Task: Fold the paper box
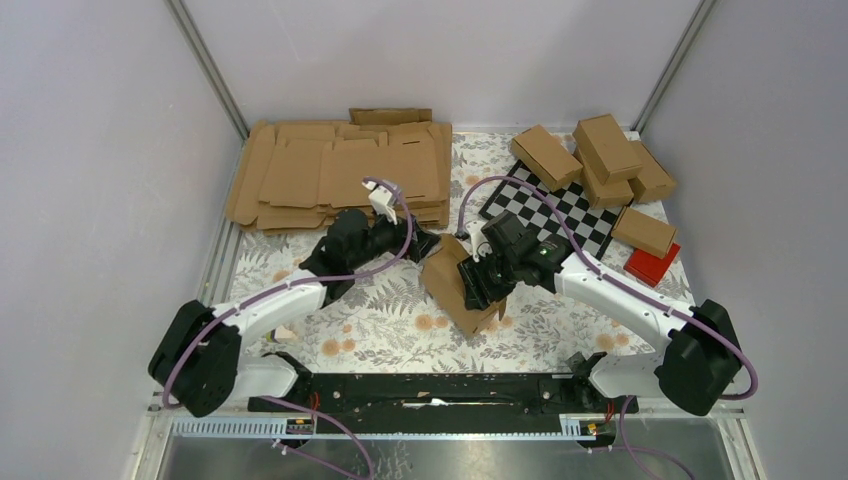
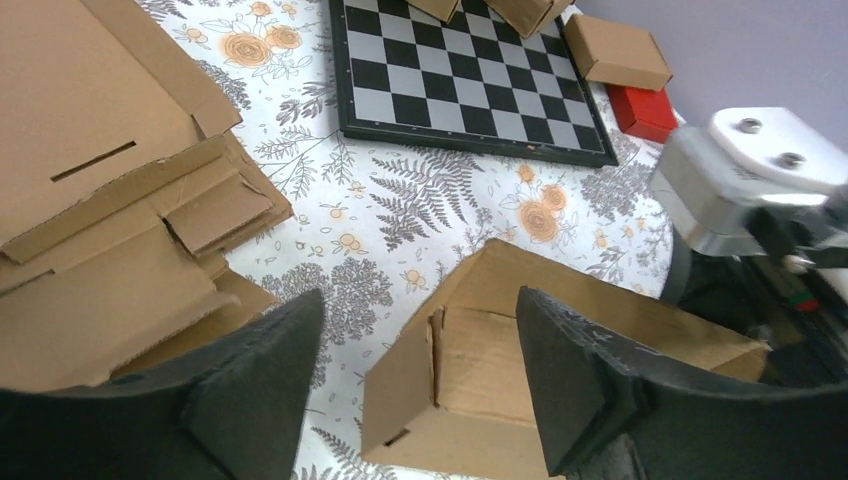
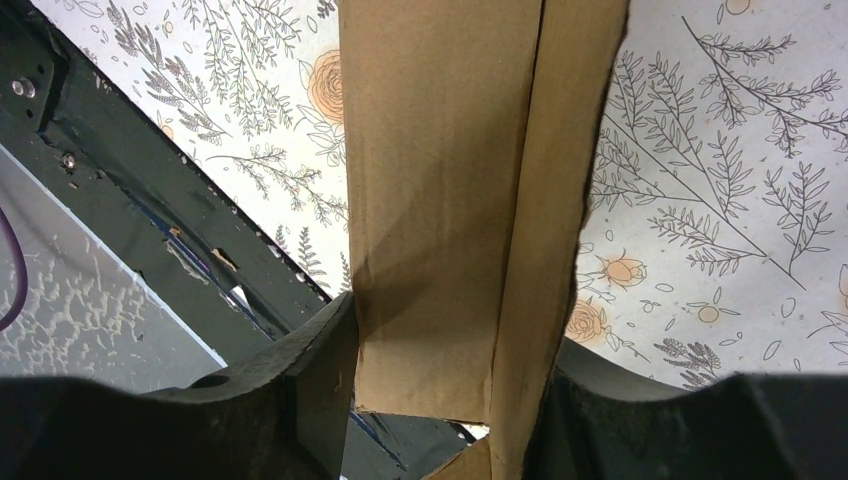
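Note:
The paper box (image 1: 455, 292) is a brown, partly formed carton standing tilted at the middle of the floral table. My right gripper (image 1: 480, 285) is shut on its right side. In the right wrist view its fingers (image 3: 310, 380) press on both sides of the cardboard walls (image 3: 450, 200). My left gripper (image 1: 425, 243) is open just behind and left of the box. In the left wrist view its gripper (image 2: 415, 335) hangs open and empty above the box's open end (image 2: 480, 370), with a slot in the near wall.
A stack of flat cardboard sheets (image 1: 340, 175) lies at the back left and shows in the left wrist view (image 2: 100, 200). A checkerboard (image 1: 560, 210), several folded boxes (image 1: 600, 160) and a small red box (image 1: 652, 265) sit at the back right.

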Robot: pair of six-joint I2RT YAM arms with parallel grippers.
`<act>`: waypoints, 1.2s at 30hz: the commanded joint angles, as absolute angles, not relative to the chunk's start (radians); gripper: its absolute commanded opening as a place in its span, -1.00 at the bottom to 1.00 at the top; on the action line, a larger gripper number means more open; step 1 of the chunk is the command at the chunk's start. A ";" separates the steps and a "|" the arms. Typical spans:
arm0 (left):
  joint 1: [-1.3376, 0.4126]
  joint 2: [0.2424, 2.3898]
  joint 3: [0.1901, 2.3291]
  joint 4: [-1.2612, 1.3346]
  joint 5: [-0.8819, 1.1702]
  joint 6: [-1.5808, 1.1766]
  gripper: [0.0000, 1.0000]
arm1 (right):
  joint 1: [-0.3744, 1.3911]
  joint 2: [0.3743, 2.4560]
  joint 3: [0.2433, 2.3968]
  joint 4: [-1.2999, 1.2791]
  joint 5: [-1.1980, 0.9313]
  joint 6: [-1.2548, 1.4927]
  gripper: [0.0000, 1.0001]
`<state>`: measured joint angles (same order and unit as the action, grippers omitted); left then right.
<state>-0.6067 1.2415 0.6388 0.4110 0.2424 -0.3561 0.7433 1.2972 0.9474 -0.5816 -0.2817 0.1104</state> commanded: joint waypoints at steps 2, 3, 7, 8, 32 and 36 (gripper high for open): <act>-0.603 1.346 0.731 0.461 0.333 -0.321 0.38 | 0.757 1.310 1.008 -0.595 -0.299 0.089 -0.02; -0.603 1.360 0.741 0.458 0.343 -0.321 0.30 | 0.757 1.312 1.012 -0.598 -0.298 0.088 -0.02; -0.603 1.379 0.764 0.434 0.382 -0.310 -0.08 | 0.759 1.322 1.019 -0.600 -0.289 0.088 -0.02; -0.603 1.380 0.765 0.433 0.392 -0.307 -0.23 | 0.758 1.324 1.019 -0.601 -0.288 0.088 -0.02; -0.739 1.375 0.552 0.624 0.117 -0.306 -1.00 | 0.777 1.439 1.054 -0.611 0.003 0.118 0.61; -0.746 1.355 0.534 0.634 0.119 -0.307 -1.00 | 0.783 1.436 1.044 -0.609 -0.026 0.109 0.63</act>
